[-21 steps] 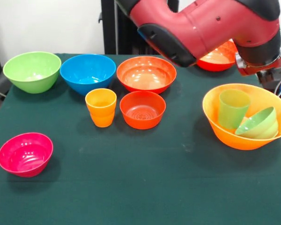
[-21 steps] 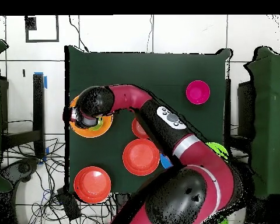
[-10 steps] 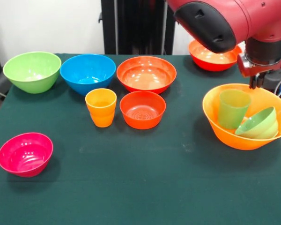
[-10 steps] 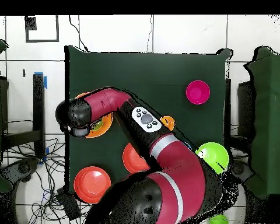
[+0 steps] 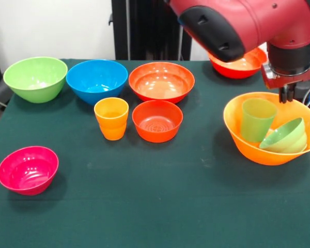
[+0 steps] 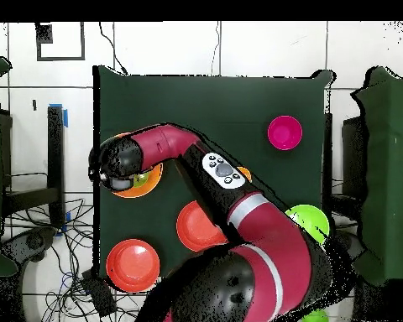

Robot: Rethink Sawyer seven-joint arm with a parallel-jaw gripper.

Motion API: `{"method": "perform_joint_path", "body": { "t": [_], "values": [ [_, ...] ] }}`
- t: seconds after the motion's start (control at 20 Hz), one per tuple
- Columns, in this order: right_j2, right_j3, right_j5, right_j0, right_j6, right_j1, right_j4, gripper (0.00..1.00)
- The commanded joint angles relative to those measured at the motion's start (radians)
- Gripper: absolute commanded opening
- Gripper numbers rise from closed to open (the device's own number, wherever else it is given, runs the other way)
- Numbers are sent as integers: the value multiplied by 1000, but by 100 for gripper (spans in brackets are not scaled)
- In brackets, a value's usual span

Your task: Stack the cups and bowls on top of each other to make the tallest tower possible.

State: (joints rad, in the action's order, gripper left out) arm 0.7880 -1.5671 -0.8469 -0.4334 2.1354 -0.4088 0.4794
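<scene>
Meanwhile, nearest the camera, a pink bowl (image 5: 28,169) sits alone at seven o'clock on the green desk (image 5: 155,206). At mid-depth an orange cup (image 5: 111,118) stands upright just beside a small red-orange bowl (image 5: 157,120). At three o'clock the largest orange bowl (image 5: 237,135) holds a translucent green cup (image 5: 257,120) and a small green bowl (image 5: 285,136), both tilted, a loose start to the tower. The end effector (image 5: 286,95) hovers above that bowl's far rim, its tips close together and holding nothing. Farther back stand green (image 5: 35,78), blue (image 5: 96,80) and orange (image 5: 161,81) bowls in a row, with another red-orange bowl (image 5: 236,64) behind the arm. Stacking appears barely begun; the next move likely calls for fetching the orange cup.
</scene>
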Motion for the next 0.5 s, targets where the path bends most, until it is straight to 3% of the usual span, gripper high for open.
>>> {"method": "perform_joint_path", "body": {
  "t": [0.05, 0.25, 0.5],
  "values": [
    [58, 11, 54, -41, -136, 55, -44, 0],
    [83, 24, 137, -66, -168, 73, -17, 0],
    [110, 1, 172, -102, -163, 75, -17, 0]
  ]
}}
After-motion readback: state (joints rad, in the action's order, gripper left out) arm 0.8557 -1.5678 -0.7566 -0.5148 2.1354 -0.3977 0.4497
